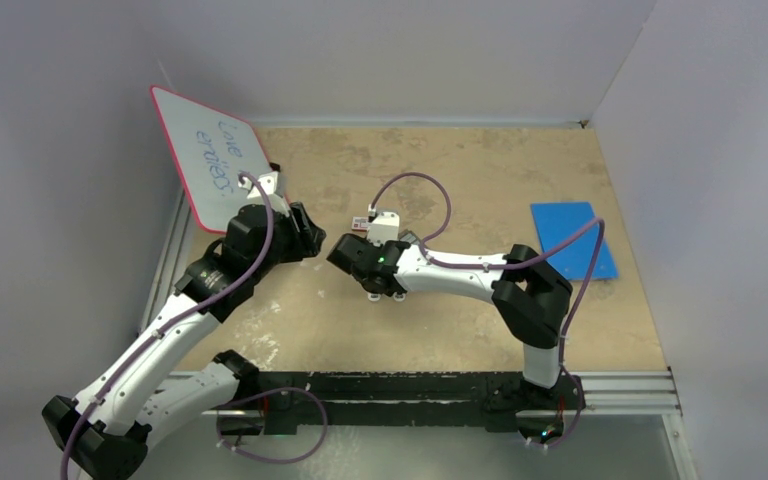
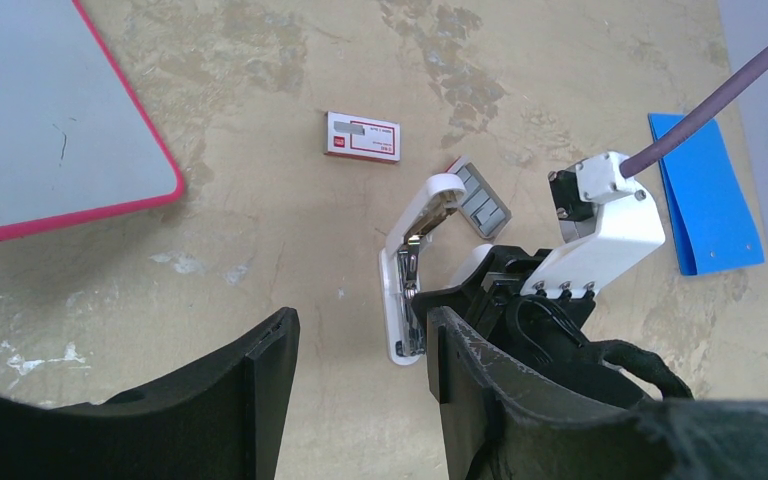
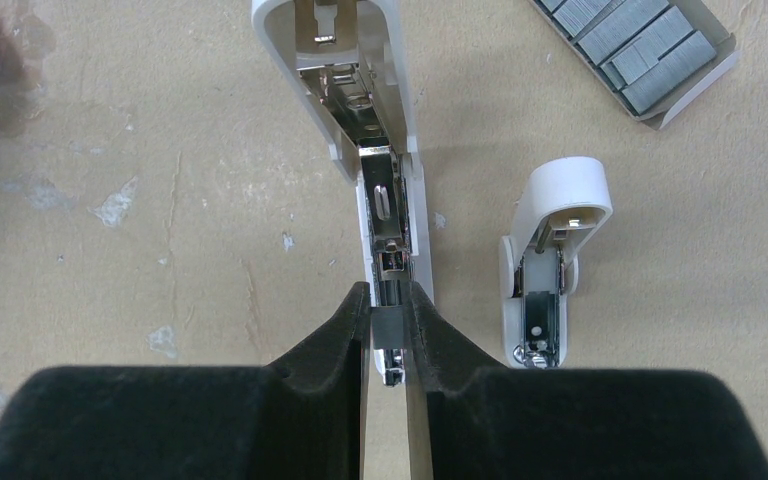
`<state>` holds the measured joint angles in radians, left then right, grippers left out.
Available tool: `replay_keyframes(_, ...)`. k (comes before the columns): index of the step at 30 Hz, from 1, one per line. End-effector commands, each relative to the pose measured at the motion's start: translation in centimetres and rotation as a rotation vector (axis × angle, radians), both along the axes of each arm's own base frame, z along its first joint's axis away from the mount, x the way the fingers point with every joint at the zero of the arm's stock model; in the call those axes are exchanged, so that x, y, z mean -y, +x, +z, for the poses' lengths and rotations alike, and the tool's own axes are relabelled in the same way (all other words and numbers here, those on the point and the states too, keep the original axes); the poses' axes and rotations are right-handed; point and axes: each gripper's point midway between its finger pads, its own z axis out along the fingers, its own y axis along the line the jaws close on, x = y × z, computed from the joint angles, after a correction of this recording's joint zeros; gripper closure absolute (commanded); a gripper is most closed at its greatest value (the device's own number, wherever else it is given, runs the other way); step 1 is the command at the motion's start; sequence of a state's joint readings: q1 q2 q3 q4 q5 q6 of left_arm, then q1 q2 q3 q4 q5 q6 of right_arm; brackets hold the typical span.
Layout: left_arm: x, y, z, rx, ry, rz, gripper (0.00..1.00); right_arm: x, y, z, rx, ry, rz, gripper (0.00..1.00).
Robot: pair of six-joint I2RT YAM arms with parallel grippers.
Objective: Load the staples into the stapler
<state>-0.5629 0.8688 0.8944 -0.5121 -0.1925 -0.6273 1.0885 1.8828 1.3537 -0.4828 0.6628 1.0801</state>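
Observation:
The white stapler (image 3: 385,190) lies on the table with its lid swung open and its metal magazine channel showing. My right gripper (image 3: 388,300) is shut on the staples (image 3: 388,327), a small dark grey block held between the fingertips right over the near end of the channel. In the left wrist view the stapler (image 2: 403,300) lies just past my left gripper (image 2: 360,335), which is open and empty above bare table. In the top view the right gripper (image 1: 350,255) covers the stapler and the left gripper (image 1: 305,235) hovers to its left.
A second small white stapler (image 3: 552,270) lies right of the first. An open tray of grey staple strips (image 3: 640,45) sits farther back right, beside a red-and-white box (image 2: 362,136). A red-edged whiteboard (image 1: 215,160) stands back left. A blue sheet (image 1: 573,240) lies right.

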Motion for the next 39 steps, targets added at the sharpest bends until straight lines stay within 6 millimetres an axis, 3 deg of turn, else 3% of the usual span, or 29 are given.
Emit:
replay_keyframes(1,0.1,0.4,0.8,0.024,-0.02,0.006,0.5,0.2,0.1,0.8,0.025,-0.006,-0.005,0.83)
replay_keyframes(39,-0.7,0.4,0.8,0.028,-0.013,0.047,0.5,0.5,-0.2,-0.9,0.012,-0.03,0.013,0.84)
